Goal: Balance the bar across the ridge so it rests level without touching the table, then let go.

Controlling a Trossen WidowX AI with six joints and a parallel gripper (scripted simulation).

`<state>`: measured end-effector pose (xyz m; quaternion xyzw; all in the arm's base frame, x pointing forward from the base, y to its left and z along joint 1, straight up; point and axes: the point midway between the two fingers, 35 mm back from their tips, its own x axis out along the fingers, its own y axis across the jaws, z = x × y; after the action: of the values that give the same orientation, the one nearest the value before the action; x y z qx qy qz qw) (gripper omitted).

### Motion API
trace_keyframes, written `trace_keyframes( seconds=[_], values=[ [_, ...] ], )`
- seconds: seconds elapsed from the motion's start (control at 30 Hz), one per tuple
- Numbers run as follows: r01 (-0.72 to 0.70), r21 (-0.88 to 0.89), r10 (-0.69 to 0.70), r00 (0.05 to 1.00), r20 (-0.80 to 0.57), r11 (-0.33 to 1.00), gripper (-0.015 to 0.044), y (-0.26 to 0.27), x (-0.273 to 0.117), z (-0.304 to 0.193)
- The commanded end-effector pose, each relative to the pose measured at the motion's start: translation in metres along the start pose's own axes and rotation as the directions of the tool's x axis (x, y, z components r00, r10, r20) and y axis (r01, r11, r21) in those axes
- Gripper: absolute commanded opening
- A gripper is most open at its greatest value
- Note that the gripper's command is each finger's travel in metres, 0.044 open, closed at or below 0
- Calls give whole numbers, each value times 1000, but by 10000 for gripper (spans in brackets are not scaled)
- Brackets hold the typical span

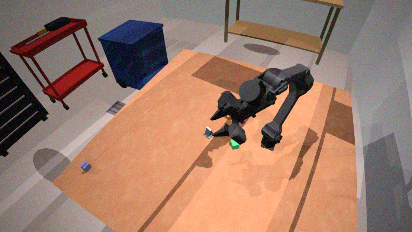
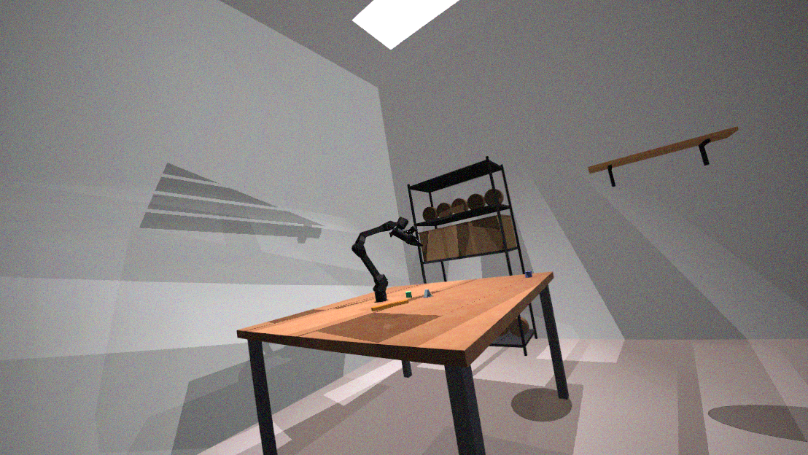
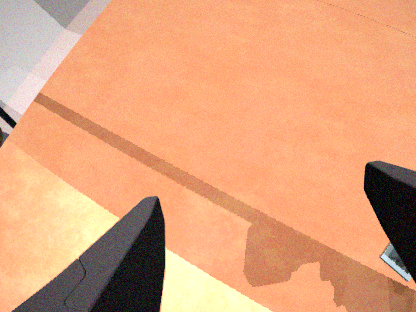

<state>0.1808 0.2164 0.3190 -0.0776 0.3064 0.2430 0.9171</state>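
The orange bar (image 1: 228, 116) (image 2: 390, 305) lies flat on the table (image 1: 121, 161) (image 2: 480, 308) beside the arm's base; the arm hides most of it in the top view. The small pale grey ridge (image 1: 208, 132) (image 2: 427, 294) (image 3: 393, 261) stands on the table with nothing on it; one finger covers part of it in the wrist view. My gripper (image 1: 212, 126) (image 2: 419, 237) (image 3: 266, 192) is open and empty, high above the table, pointing down at a slant. The bar is out of the wrist view.
A green block (image 1: 234, 144) (image 2: 408, 294) stands near the arm's base, close to the ridge. A blue block (image 1: 86, 166) (image 2: 528, 273) lies near the table's far corner from the arm. A red cart (image 1: 76, 77) and a blue bin (image 1: 135, 54) stand on the floor beyond the table.
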Motion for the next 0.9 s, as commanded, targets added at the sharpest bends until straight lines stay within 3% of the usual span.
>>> trace_keyframes(
  seconds=[0.0, 0.87],
  values=[
    [35, -41, -36, 999, -30, 999, 315, -11, 9, -3],
    [162, -316, -248, 935, -254, 935, 315, -103, 57, -31]
  ],
)
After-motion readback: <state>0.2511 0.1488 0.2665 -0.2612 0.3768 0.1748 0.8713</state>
